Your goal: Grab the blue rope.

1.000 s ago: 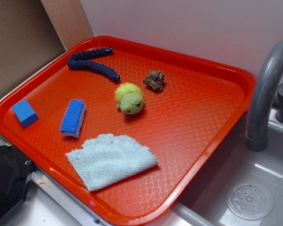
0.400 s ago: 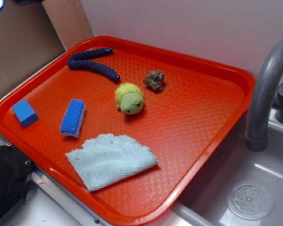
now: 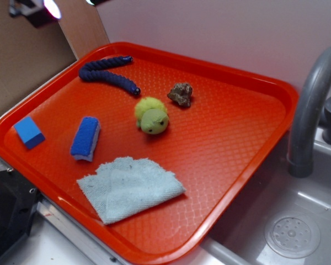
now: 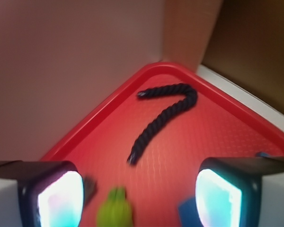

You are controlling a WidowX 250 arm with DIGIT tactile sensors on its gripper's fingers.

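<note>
Sitting on the counter is a big red tray (image 3: 240,118), and basically everything in the scene is inside it. The blue rope (image 3: 107,72) is up in the tray's far-left corner, bent in a curve, lying flat on the tray floor with nothing touching it. One black end cap points toward the back rim, the other toward the middle of the tray. Near the middle is a yellow-green plush toy (image 3: 151,116), and just beyond it a small brown rock-like lump (image 3: 181,94), close but apart. On the left side there's a bright blue sponge (image 3: 85,138) with a white base, and further left, near the rim, a small blue block (image 3: 29,132). A light blue cloth (image 3: 129,186) lies crumpled at the front edge.

Right of the tray is a grey sink (image 3: 289,232) with a drain disc at the bottom, and a grey faucet (image 3: 310,105) arching over it.

The gripper (image 4: 139,198) is high up above the rope's corner. In the wrist view its two fingers (image 4: 59,198) are spread wide apart with the rope visible between and beyond them, nothing held. The wrist view is pretty blurry.
</note>
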